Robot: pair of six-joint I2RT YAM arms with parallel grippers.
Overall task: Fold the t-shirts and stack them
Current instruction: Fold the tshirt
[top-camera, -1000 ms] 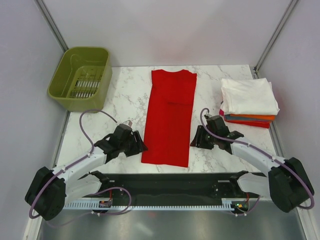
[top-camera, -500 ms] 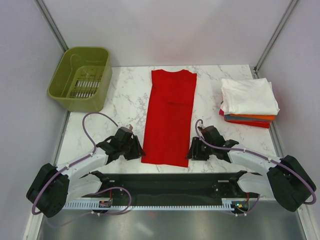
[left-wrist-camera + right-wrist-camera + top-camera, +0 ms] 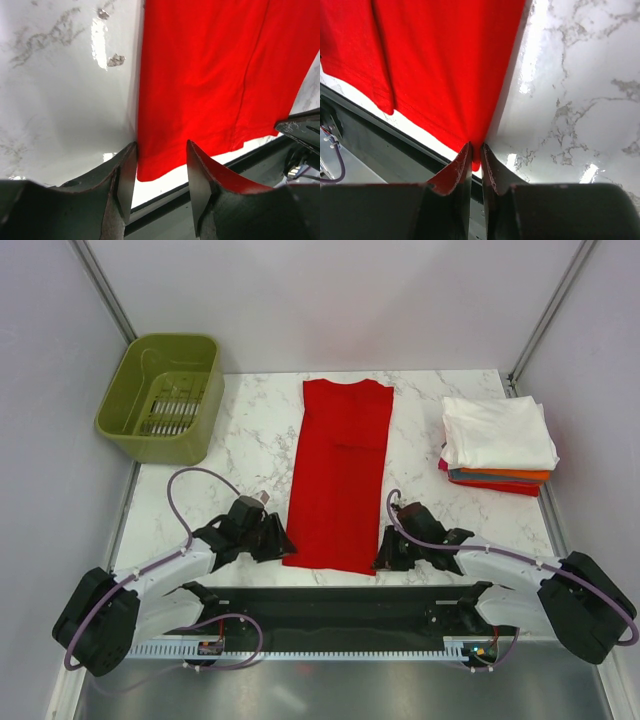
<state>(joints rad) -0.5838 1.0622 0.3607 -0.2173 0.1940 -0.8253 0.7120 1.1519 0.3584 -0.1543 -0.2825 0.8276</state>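
One red t-shirt (image 3: 338, 475) lies flat, lengthwise, mid-way across the surface (image 3: 250, 430). The right end effector (image 3: 475, 150) pinches its near right hem corner. The left end effector (image 3: 160, 150) straddles the near left corner, jaws apart. The folded stack (image 3: 497, 445) sits far right.

Left pincer (image 3: 160, 155) sits low over the desk (image 3: 65, 90), jaws apart, and the near corner of the red t-shirt (image 3: 210, 75) lies right in the gap between the two dark fingers (image 3: 127, 170). The cloth lies flat on the white marble, a lengthwise fold line running up through it, its left edge straight and its hem just short of the desk's near edge. At the lower right the right pincer's dark finger (image 3: 302, 130) pokes in beside the hem.
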